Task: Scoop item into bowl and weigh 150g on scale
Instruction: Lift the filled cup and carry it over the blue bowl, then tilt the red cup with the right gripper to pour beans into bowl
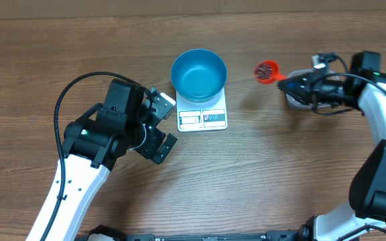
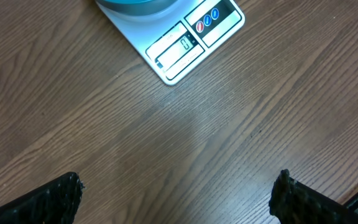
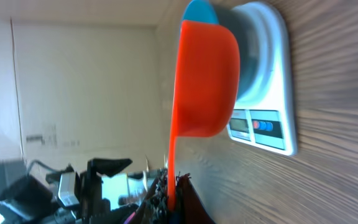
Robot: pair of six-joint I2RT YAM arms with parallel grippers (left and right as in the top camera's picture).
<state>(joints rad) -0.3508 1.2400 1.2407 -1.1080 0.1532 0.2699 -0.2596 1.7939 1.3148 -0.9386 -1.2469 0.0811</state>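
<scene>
Wooden worktop (image 1: 280, 167) carries everything; the left arm reaches in from the near left of the scale (image 1: 203, 118), its left tool (image 1: 167, 120) just beside the scale's left edge, jaws spread wide with nothing between them and only bare wood under them in the left wrist view; the right arm comes in from the far right of the scale, its right tool (image 1: 299, 84) well to the scale's right, clamped narrow on the handle of the scoop (image 1: 278, 77); the bowl (image 1: 177, 73), blue and round, sits on the back part of the scale, covering most of the platform and leaving the front strip with display and label showing; its inside looks bare blue from overhead; the scale is white and square, front edge toward the arms; the digits on its display are too small to read; the scoop is orange, held above the worktop to the right of the scale, cup end toward the bowl but apart from it; the beans (image 1: 267, 69), dark red-brown, lie in the scoop's cup
</scene>
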